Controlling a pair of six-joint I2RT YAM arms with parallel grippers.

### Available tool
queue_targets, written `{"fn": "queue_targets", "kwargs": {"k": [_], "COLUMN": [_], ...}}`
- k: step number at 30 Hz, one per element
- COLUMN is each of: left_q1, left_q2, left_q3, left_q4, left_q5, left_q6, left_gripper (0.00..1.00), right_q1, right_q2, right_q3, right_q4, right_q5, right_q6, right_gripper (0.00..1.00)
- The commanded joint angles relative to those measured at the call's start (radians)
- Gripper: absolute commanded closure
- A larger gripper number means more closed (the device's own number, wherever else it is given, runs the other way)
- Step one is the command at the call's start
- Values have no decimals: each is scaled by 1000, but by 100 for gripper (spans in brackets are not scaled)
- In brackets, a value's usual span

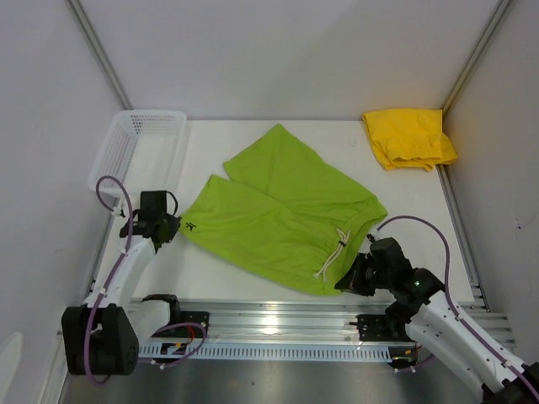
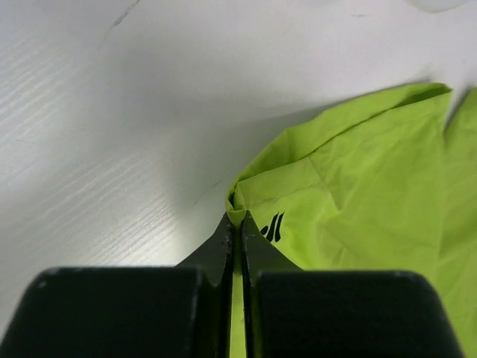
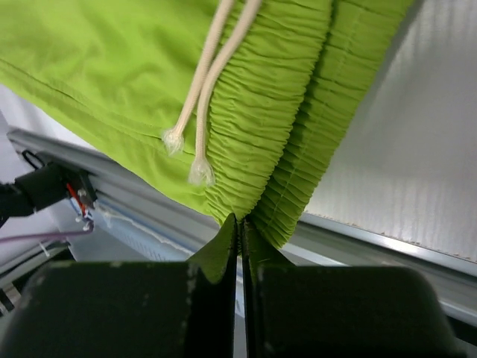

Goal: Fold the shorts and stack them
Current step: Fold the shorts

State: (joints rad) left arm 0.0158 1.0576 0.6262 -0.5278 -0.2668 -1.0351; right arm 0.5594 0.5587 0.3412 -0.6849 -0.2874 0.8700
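Note:
The lime green shorts (image 1: 282, 210) lie spread across the middle of the white table, waistband toward the near right. My left gripper (image 1: 173, 226) is shut on the hem corner of one leg (image 2: 250, 198), beside a small dark logo (image 2: 273, 226). My right gripper (image 1: 347, 284) is shut on the gathered elastic waistband (image 3: 276, 149), which is held just above the table, short of the front rail; two white drawstring ends (image 3: 186, 153) dangle beside it. The yellow shorts (image 1: 408, 137) lie folded in the far right corner.
A white mesh basket (image 1: 139, 151) stands at the far left edge of the table. A metal rail (image 1: 278, 324) runs along the near edge between the arm bases. Grey walls close in on the left, back and right.

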Motion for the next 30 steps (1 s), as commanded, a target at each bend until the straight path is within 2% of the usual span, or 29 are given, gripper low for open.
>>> {"fn": "queue_targets", "kwargs": {"k": [1, 8, 13, 18, 21, 30], "left_q1": [18, 65, 167, 214, 214, 216], "left_q2": [-85, -131, -149, -238, -275, -156], "left_q3": [64, 230, 287, 290, 319, 463], "left_q4": [-78, -216, -277, -308, -317, -212], "left_q5": [-20, -43, -6, 2, -15, 46], "left_q6": [46, 116, 167, 194, 201, 145], "left_gripper": [100, 100, 100, 100, 100, 100], "right_q1": [11, 26, 121, 354, 422, 406], "right_q2": [-75, -114, -91, -8, 29, 38], "right_q3": [35, 58, 65, 91, 158, 326], "right_q4": [-68, -47, -6, 85, 96, -25], "right_q5": [-52, -139, -121, -10, 76, 237], "right_q6": [-25, 26, 70, 162, 190, 181], "right_gripper": [100, 100, 100, 100, 100, 100]}}
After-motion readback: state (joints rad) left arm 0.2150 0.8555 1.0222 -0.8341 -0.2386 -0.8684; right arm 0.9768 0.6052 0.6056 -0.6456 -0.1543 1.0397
